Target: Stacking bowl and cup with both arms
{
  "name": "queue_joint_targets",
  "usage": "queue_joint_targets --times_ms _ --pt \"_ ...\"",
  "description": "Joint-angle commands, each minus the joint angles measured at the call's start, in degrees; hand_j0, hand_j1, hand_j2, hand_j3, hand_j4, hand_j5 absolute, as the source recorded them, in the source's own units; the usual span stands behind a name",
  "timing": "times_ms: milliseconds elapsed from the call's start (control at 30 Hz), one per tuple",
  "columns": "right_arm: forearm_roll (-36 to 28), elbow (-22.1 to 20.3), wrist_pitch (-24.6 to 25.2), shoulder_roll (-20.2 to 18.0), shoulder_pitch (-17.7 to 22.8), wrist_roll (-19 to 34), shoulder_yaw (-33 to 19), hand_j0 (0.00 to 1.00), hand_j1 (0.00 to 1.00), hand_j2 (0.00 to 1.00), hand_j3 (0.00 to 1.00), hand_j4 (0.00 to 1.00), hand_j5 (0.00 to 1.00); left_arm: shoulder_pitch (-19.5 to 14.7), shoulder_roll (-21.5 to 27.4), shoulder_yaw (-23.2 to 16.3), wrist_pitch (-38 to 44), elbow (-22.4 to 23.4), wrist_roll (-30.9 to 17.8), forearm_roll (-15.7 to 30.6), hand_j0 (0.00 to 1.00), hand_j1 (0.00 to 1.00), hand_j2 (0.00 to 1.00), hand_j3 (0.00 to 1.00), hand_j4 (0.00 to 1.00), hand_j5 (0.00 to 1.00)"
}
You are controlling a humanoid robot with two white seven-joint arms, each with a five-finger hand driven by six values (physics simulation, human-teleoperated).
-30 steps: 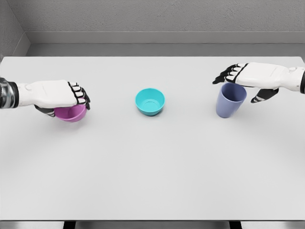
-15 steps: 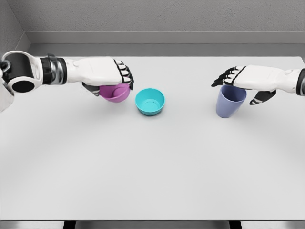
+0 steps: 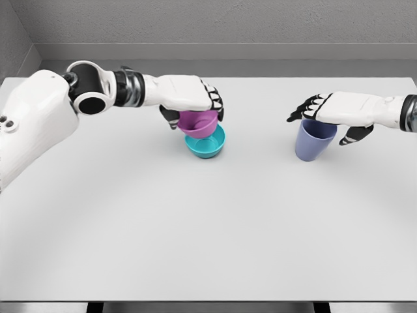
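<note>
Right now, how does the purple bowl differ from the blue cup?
The purple bowl is wide and shallow; the blue cup is taller and narrower. The bowl is gripped by the left hand above the teal bowl; the cup stands on the table under the right hand. Both are upright.

You are looking at a plain white table [image 3: 208,241] that fills most of the head view, its near edge along the bottom. Behind it a grey wall [image 3: 228,23] meets a grey floor strip [image 3: 260,67].
</note>
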Motion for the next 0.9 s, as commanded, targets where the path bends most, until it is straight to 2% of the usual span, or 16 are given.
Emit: queue_joint_targets --times_ms 0,433,633,700,867 --pt "-0.27 0.37 0.15 0.04 0.00 -0.02 -0.01 1.00 1.00 1.00 1.00 1.00 1.00 0.00 -0.99 -0.15 0.13 0.33 -0.53 0.03 0.59 0.59 0.59 0.59 0.59 0.59" --pt "-0.18 1.60 0.15 0.92 -0.26 -0.02 -0.01 1.00 1.00 1.00 1.00 1.00 1.00 0.35 -2.75 -0.41 0.13 0.50 -1.85 -2.79 0.60 0.60 0.60 0.60 0.60 0.60" --pt "0.61 1.69 0.15 1.35 -0.70 -0.02 0.08 1.00 1.00 1.00 1.00 1.00 1.00 0.44 -3.27 -0.41 0.13 2.61 -1.85 -3.67 0.62 0.62 0.62 0.62 0.62 0.62" --pt "0.70 3.09 0.15 2.14 -0.70 -0.02 0.08 1.00 1.00 1.00 1.00 1.00 1.00 0.44 -3.36 -0.41 0.13 2.61 -1.85 -3.75 0.66 0.66 0.66 0.66 0.66 0.66" --pt "1.05 3.27 0.15 2.15 -1.05 -0.02 0.87 1.00 1.00 1.00 1.00 1.00 1.00 0.44 -3.80 -0.41 0.13 2.88 -1.85 -3.75 0.75 0.75 0.75 0.75 0.75 0.75"
